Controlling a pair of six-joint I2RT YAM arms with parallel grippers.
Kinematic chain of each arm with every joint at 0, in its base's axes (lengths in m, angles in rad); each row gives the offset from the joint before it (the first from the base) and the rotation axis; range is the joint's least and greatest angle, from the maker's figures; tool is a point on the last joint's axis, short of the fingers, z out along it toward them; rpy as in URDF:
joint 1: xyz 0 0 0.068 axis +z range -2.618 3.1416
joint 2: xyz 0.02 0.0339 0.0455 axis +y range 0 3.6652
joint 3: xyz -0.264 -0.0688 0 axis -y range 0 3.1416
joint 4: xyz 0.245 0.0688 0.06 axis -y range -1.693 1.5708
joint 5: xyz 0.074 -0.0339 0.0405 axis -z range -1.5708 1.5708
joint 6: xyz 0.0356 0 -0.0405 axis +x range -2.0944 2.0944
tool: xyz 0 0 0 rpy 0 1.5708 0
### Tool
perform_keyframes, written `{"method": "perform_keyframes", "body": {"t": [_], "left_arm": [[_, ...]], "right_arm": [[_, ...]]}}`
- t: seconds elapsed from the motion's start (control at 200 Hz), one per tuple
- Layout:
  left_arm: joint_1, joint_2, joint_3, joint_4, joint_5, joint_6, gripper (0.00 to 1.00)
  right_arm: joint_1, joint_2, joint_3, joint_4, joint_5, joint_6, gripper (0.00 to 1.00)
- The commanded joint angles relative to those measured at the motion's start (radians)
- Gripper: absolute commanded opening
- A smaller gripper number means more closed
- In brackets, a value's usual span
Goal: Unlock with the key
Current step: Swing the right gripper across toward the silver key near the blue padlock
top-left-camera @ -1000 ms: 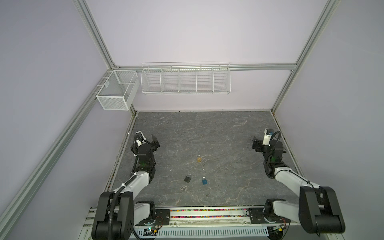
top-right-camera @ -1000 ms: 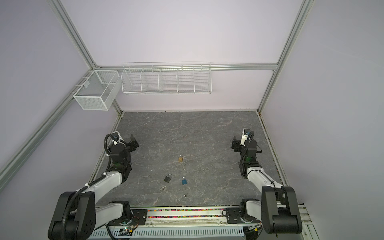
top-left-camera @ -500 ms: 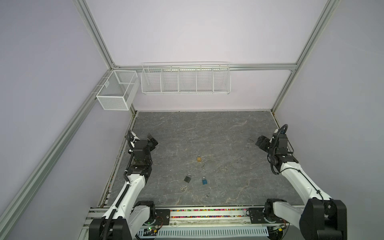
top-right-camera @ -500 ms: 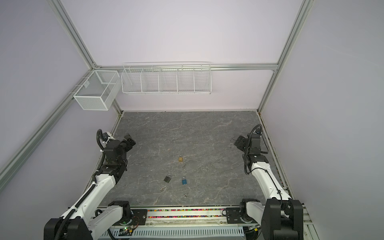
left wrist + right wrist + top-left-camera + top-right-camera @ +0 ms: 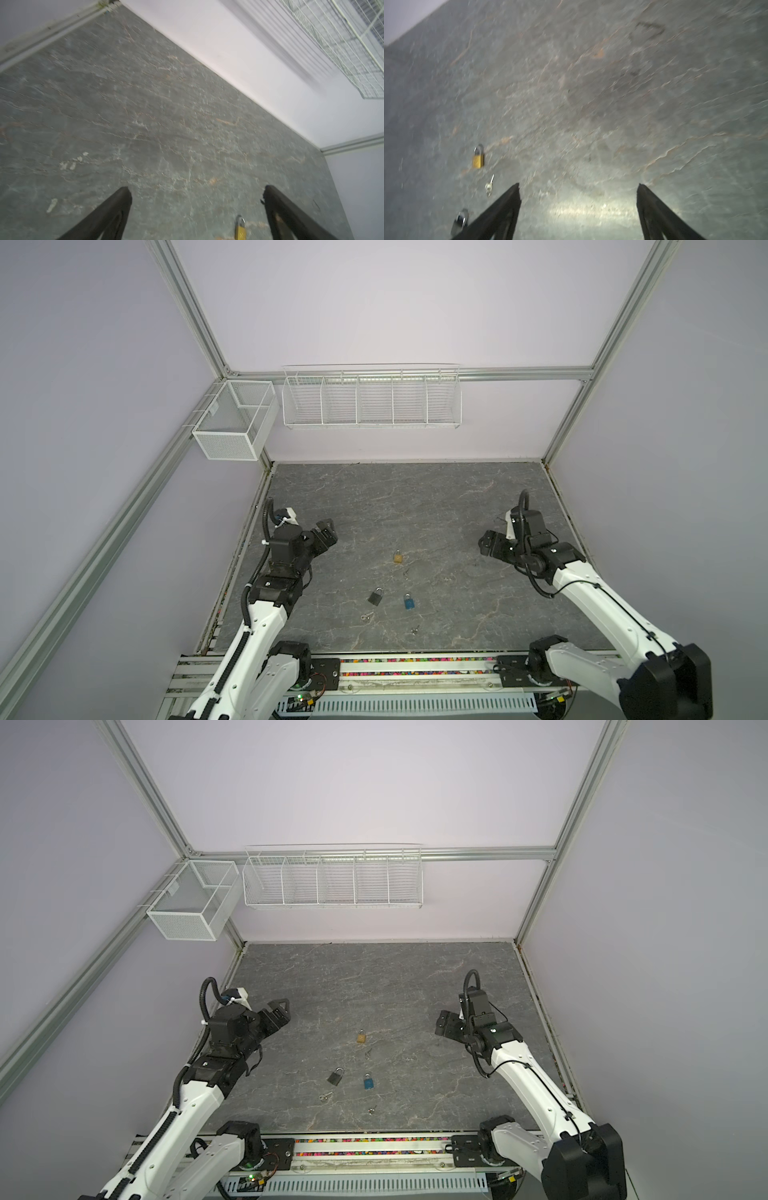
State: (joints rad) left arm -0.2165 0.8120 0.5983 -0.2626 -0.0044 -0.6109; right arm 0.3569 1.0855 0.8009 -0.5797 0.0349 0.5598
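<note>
Both grippers empty, neither touching a lock or a key.

- left gripper point(image 5: 328, 533): left-middle of frame in both top views, above the desk point(image 5: 415, 497), jaws wide apart, nothing between them, aimed toward frame centre.
- right gripper point(image 5: 488, 543): right-middle of frame, jaws also apart, nothing held, aimed toward frame centre.

Locks sit in a loose cluster at lower centre of the desk, between the arms and well apart from both:
- brass padlock point(image 5: 398, 557): topmost of the three, lying flat, long axis near vertical in frame, shackle toward the back wall. Left wrist view shows it at the bottom edge, just inside one finger.
- dark padlock point(image 5: 375, 596): lower left of the brass one, long axis diagonal, shackle toward upper right.
- blue padlock point(image 5: 409, 602): just right of the dark one, long axis near vertical, shackle up.

Keys, all flat on the desk:
- upper key point(image 5: 406, 572): just below the brass padlock, apart from it. In the right wrist view its blade points roughly toward that lock, bow at the far end.
- left key point(image 5: 366, 617): below the dark padlock, long axis close to horizontal.
- lower key point(image 5: 414, 629): below the blue padlock, too small to read its direction.
</note>
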Motion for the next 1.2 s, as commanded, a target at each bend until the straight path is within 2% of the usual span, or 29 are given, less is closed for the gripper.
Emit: {"method": "perform_keyframes", "body": {"t": [0.0,0.125,0.29,0.52,0.58,0.685,0.89,1.024,1.104,1.194], "left_arm": [[-0.057,-0.042,0.018,-0.131,0.08,-0.053,0.99],[-0.122,-0.089,0.003,-0.186,0.111,-0.083,1.0],[-0.215,-0.131,-0.025,-0.222,0.085,-0.145,0.99],[-0.369,-0.171,-0.047,-0.243,0.003,-0.236,0.98],[-0.398,-0.171,-0.043,-0.262,-0.014,-0.249,0.98],[-0.42,-0.174,-0.041,-0.286,-0.023,-0.265,0.98],[-0.42,-0.206,-0.032,-0.367,-0.053,-0.26,0.98],[-0.421,-0.22,-0.034,-0.395,-0.063,-0.259,0.98],[-0.42,-0.22,-0.034,-0.399,-0.06,-0.254,0.98],[-0.42,-0.218,-0.037,-0.399,-0.064,-0.252,0.98]], "right_arm": [[0.108,-0.04,0.011,-0.138,0.003,0.045,0.89],[0.253,-0.046,0.002,-0.182,0.016,0.091,0.92],[0.459,0.027,0.02,-0.176,0.012,0.14,1.0],[0.694,0.208,0.052,-0.022,-0.035,0.213,0.89],[0.73,0.253,0.057,0.013,-0.043,0.233,0.85],[0.786,0.321,0.069,0.055,-0.056,0.281,0.73],[0.88,0.414,0.103,0.089,-0.05,0.343,0.63],[0.904,0.456,0.107,0.117,-0.059,0.374,0.56],[0.908,0.464,0.107,0.125,-0.053,0.379,0.48],[0.907,0.481,0.111,0.11,-0.047,0.377,0.47]]}}
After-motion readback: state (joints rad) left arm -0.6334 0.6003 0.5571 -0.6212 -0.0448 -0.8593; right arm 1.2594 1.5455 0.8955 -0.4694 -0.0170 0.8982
